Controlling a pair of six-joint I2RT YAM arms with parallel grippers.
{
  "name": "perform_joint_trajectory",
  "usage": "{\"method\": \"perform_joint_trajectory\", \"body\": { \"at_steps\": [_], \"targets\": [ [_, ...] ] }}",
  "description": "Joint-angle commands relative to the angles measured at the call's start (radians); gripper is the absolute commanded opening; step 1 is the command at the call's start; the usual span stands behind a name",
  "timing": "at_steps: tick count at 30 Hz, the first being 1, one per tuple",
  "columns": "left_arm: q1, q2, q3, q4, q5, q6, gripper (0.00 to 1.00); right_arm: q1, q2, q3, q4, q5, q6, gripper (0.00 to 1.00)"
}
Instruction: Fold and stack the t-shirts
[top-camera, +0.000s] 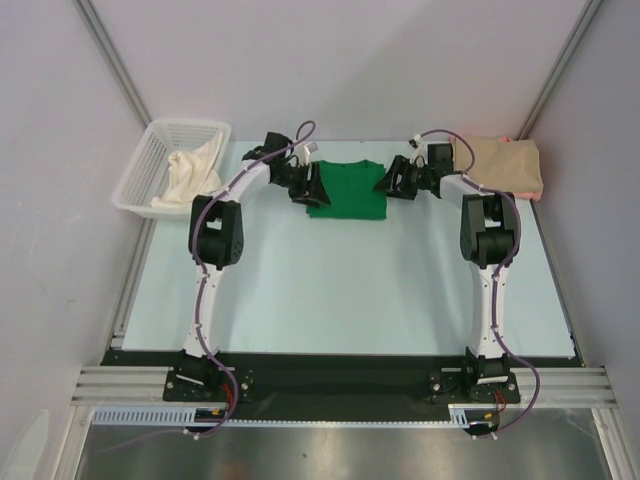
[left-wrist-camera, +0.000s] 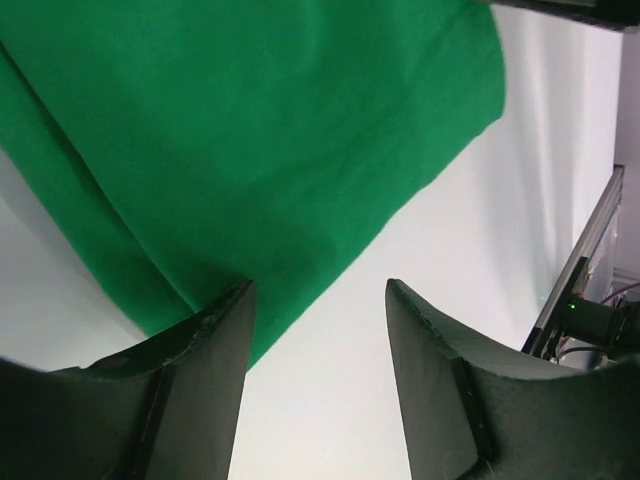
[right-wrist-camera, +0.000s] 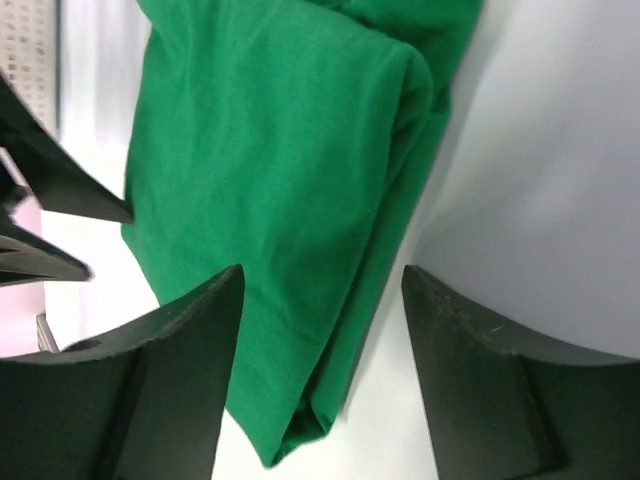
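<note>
A folded bright green t-shirt (top-camera: 347, 189) lies flat at the back middle of the table. My left gripper (top-camera: 311, 186) is at its left edge, jaws open, with the green cloth (left-wrist-camera: 260, 150) just beyond the left fingertip and nothing between the fingers. At the shirt's right edge is my right gripper (top-camera: 388, 181), also open; the folded corner of the shirt (right-wrist-camera: 290, 230) lies on the table below the gap and is not pinched. A folded tan t-shirt (top-camera: 502, 165) with a pink edge under it rests at the back right.
A white mesh basket (top-camera: 148, 168) with a cream cloth (top-camera: 190, 170) in it stands at the back left. Metal frame posts rise at both back corners. The pale table top (top-camera: 340, 290) runs toward the arm bases.
</note>
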Motion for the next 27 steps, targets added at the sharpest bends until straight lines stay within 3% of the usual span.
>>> {"method": "perform_joint_trajectory", "body": {
  "at_steps": [1,12,18,20,24,27],
  "targets": [
    [-0.019,0.013,0.031,-0.006,-0.016,0.02,0.59,0.018,0.07,0.005,-0.037,-0.014,0.018,0.69],
    [-0.05,0.049,0.042,-0.037,-0.094,0.053,0.57,0.028,0.11,0.009,-0.013,-0.056,0.055,0.58],
    [-0.071,0.044,0.056,-0.048,-0.134,0.076,0.57,0.034,0.106,0.012,-0.013,-0.075,0.038,0.34],
    [-0.085,0.018,0.066,-0.058,-0.173,0.101,0.61,0.034,0.095,0.029,-0.022,-0.096,0.006,0.23],
    [-0.107,-0.061,0.105,-0.071,-0.358,0.19,0.68,0.034,0.058,0.08,-0.069,-0.126,-0.089,0.0],
    [-0.124,-0.15,0.082,-0.092,-0.468,0.263,0.69,0.021,0.023,0.139,-0.157,-0.101,-0.176,0.0]
  ]
}}
